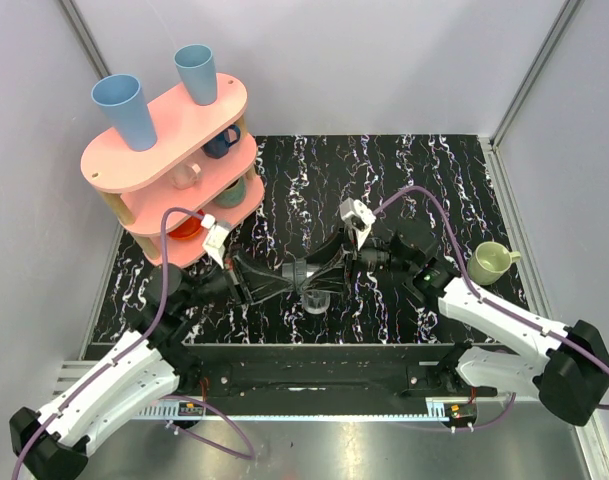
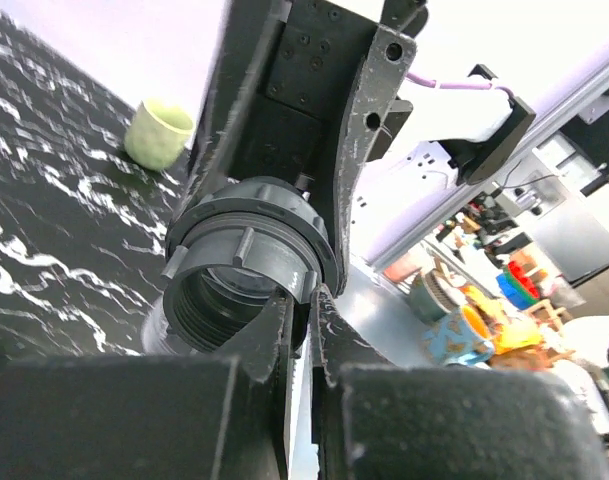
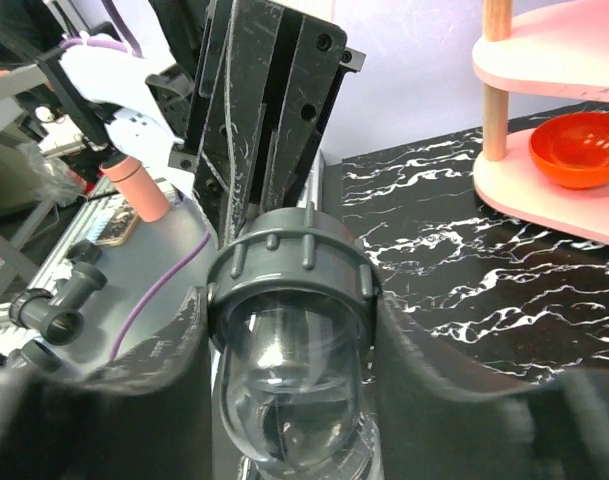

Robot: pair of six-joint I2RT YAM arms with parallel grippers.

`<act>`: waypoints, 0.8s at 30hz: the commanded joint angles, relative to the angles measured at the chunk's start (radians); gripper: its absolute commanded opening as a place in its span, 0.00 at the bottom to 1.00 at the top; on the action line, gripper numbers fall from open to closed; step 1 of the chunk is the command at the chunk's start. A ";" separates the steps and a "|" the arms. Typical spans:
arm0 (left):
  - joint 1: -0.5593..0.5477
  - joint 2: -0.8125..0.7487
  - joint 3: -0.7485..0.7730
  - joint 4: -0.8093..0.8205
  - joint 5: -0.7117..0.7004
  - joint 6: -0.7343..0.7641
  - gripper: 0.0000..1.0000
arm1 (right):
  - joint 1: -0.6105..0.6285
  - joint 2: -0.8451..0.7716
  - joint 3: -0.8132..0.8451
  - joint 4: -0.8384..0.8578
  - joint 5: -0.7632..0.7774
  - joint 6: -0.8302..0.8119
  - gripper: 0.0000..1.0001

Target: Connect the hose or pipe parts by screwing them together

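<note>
A dark grey ribbed pipe fitting (image 1: pixel 302 270) hangs above the black marbled table (image 1: pixel 434 170), between both grippers. The left wrist view looks into its threaded open end (image 2: pixel 249 250). My left gripper (image 2: pixel 309 315) is shut on the rim wall of that end, one finger inside the bore and one outside. In the right wrist view the ribbed nut (image 3: pixel 289 265) carries a clear dome facing the camera. My right gripper (image 3: pixel 294 325) has its fingers (image 3: pixel 179 340) pressed against both sides of the nut. I cannot tell where one pipe part ends and the other begins.
In the top view, the clear dome shows just below the fitting. A pink tiered rack (image 1: pixel 169 140) with blue cups (image 1: pixel 124 105) and a red bowl (image 3: pixel 579 150) stands back left. A green mug (image 1: pixel 492 262) sits at the right.
</note>
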 commanded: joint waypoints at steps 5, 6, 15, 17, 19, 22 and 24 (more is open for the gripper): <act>-0.004 -0.024 -0.064 0.065 0.029 0.593 0.00 | 0.000 0.002 0.091 0.102 -0.003 0.244 0.08; -0.002 -0.015 -0.036 0.032 0.021 0.639 0.00 | 0.001 0.001 0.105 0.087 -0.003 0.258 0.05; -0.005 0.060 0.149 -0.261 -0.098 0.959 0.47 | 0.000 -0.005 0.086 0.076 0.036 0.308 0.00; -0.004 0.049 0.217 -0.374 -0.192 0.878 0.64 | 0.001 -0.050 0.069 0.040 0.070 0.184 0.00; -0.004 0.033 0.243 -0.439 -0.205 0.823 0.75 | 0.000 -0.091 0.059 -0.037 0.107 0.093 0.00; -0.004 0.011 0.265 -0.515 -0.189 0.668 0.85 | 0.001 -0.136 0.044 -0.090 0.135 -0.054 0.00; -0.004 0.008 0.284 -0.556 -0.186 0.528 0.84 | 0.000 -0.150 0.026 -0.102 0.127 -0.156 0.00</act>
